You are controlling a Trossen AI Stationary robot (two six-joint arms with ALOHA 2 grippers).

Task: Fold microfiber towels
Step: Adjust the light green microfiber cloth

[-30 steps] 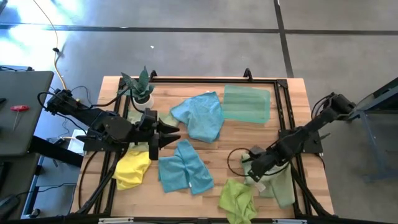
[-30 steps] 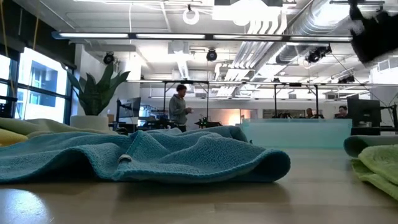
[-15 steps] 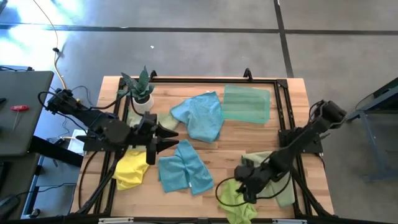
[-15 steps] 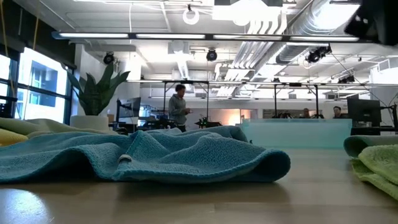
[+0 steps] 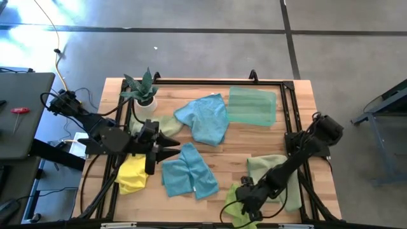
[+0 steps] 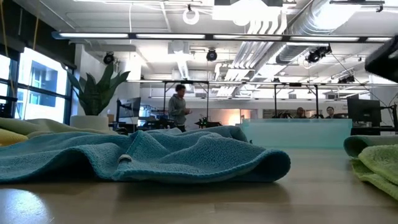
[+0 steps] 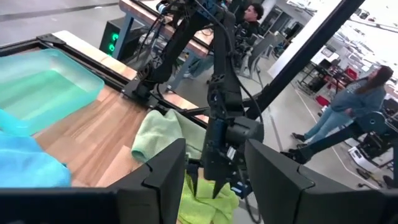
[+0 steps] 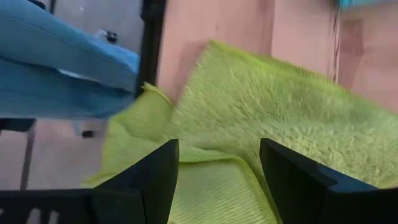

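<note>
step: grasp crumpled lime-green microfiber towel (image 8: 261, 124) at table's 5 o'clock | right gripper (image 8: 219, 163): jaws wide, empty, above it | left gripper (image 5: 166, 145): wide, empty, 9 o'clock | tip: pinch one corner only

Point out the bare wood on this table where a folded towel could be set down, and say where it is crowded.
Bare wood lies in the middle of the table, and in a strip between the upper light blue towel and the sage towel. The near edge is crowded: yellow towel, lower light blue towel, lime towel under the open right end effector.
</note>
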